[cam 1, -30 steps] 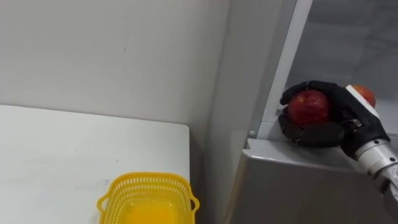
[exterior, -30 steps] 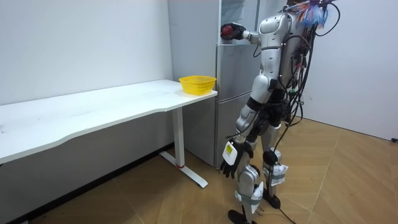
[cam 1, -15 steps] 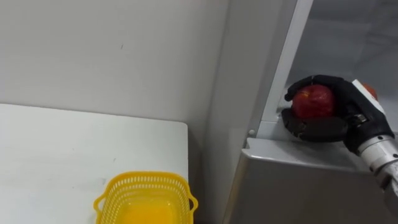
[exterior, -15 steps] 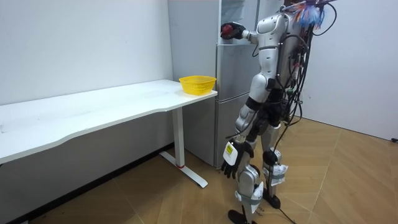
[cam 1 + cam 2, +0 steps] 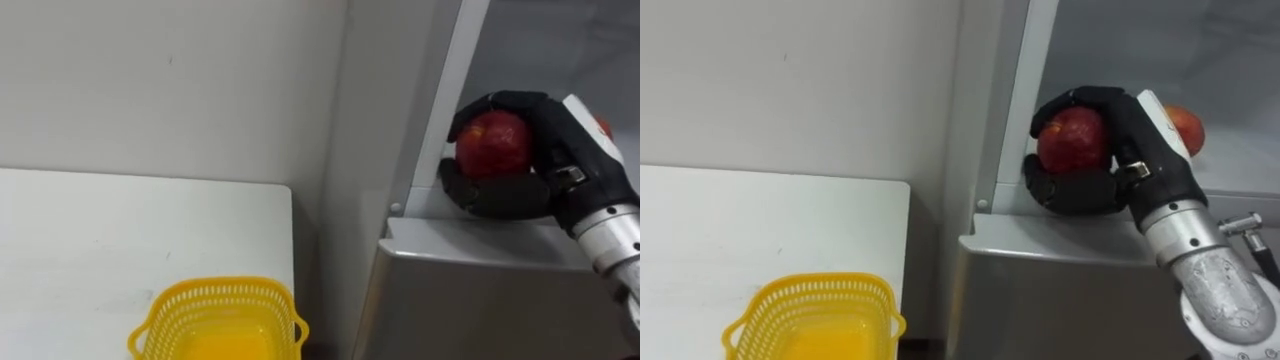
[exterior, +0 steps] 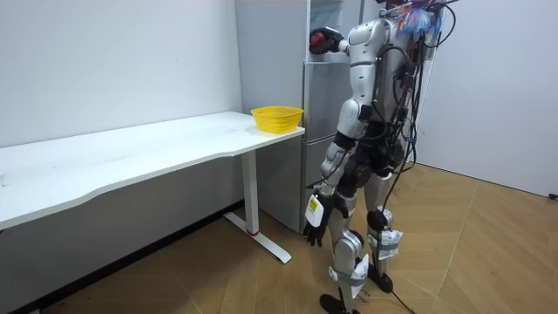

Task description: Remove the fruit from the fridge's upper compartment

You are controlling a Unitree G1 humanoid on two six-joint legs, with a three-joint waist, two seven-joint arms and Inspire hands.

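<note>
One basket: yellow mesh basket (image 5: 215, 320), nearest, standing on the table close to its right end.
Table: white table (image 5: 100, 230) running off to the left; its right edge stops just short of the fridge's side.
Left hand: left hand (image 6: 316, 228) hangs low beside the thigh in the room view; too small there to tell its state.
Stance: robot stands upright before the fridge, right of the table's end, right arm raised to the upper compartment.
Fridge: grey fridge (image 5: 480, 300); the lower section's flat top ledge lies directly under the raised hand.
Right hand: right hand (image 5: 565, 165), black, fingers and thumb wrapped round the apple at the compartment's front lip.
Apple: red apple (image 5: 492, 143), clasped in that hand, just above the ledge.
In the way: pale frame post (image 5: 445, 100) stands upright just left of hand and apple, between them and the table side.
Second fruit: orange-red fruit (image 5: 1183, 127) farther in, behind the hand, partly hidden by it.
Wall: plain pale wall (image 5: 170, 90) behind the table.
</note>
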